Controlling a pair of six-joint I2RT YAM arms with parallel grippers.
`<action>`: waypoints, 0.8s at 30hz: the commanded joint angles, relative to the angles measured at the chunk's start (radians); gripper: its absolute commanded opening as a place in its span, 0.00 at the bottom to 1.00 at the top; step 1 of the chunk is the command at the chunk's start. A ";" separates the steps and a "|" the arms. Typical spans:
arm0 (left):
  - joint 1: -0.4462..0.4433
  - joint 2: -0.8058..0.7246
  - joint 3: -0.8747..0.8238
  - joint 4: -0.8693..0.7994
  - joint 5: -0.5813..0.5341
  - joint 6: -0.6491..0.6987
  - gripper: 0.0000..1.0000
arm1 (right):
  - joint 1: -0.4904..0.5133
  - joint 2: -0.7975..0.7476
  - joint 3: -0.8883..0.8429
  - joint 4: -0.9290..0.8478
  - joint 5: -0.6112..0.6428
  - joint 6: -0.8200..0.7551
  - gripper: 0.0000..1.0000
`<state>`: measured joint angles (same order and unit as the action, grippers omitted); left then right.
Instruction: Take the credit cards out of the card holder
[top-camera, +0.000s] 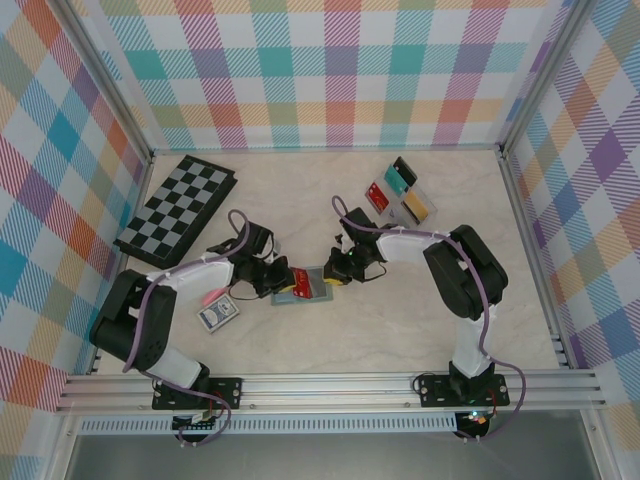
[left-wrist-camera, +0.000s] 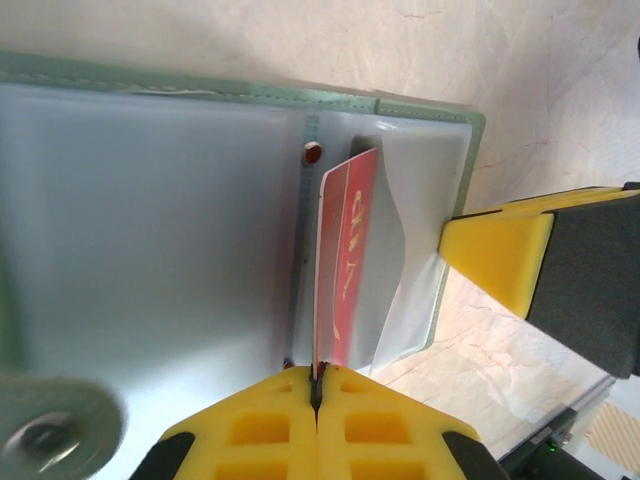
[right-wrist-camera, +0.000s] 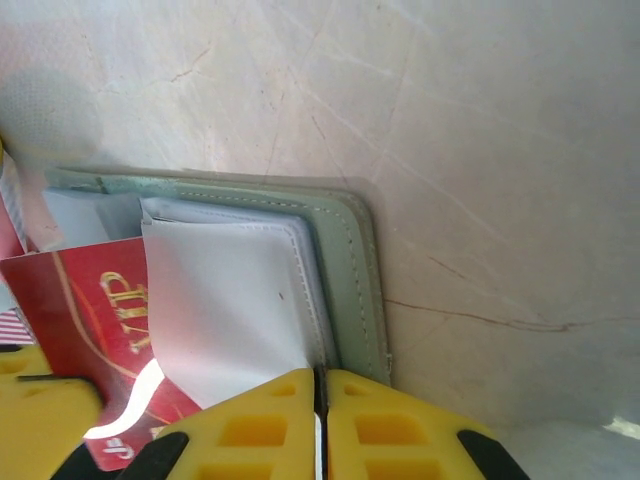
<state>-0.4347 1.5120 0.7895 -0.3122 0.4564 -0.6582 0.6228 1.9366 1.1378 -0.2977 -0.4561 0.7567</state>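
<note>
From above, the wallet (top-camera: 314, 290) lies open on the table (top-camera: 420, 310), midway between the two arms. The left gripper (top-camera: 281, 284) is at the wallet's left edge and the right gripper (top-camera: 333, 280) at its right edge. A red card (top-camera: 297, 281) sticks out over the wallet's left half. Just left of the wallet and a little nearer the arm bases lies a pack of playing cards (top-camera: 217, 316). A chessboard (top-camera: 178, 207) lies farther away on that same side. Beyond the wallet to the right, a clear tray (top-camera: 391, 192) holds more cards (top-camera: 400, 181).

In the left wrist view, the left gripper (left-wrist-camera: 317, 392) has its yellow pads pressed together on the near edge of the red card (left-wrist-camera: 345, 250). The card stands on edge, partly inside a pale pocket of the wallet (left-wrist-camera: 150, 230). A yellow finger (left-wrist-camera: 497, 255) of the right gripper touches the wallet's right corner.

In the right wrist view, the right gripper (right-wrist-camera: 320, 395) is clamped on the wallet's (right-wrist-camera: 345, 250) pale inner flap, just beside the green stitched border. The red card (right-wrist-camera: 80, 300) pokes out at the wallet's left, gold lettering showing.
</note>
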 joint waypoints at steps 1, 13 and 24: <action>0.014 -0.048 0.044 -0.207 -0.097 0.062 0.00 | -0.006 0.011 0.019 -0.061 0.040 -0.029 0.11; 0.023 -0.203 0.210 -0.189 -0.053 0.039 0.00 | -0.079 -0.255 -0.003 0.130 -0.082 -0.066 0.54; 0.028 -0.179 0.288 -0.074 -0.013 -0.069 0.00 | -0.136 -0.322 -0.018 0.085 -0.095 -0.036 0.70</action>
<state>-0.4217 1.3205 1.0523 -0.4084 0.4294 -0.6971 0.4881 1.6188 1.1194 -0.1509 -0.5800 0.7315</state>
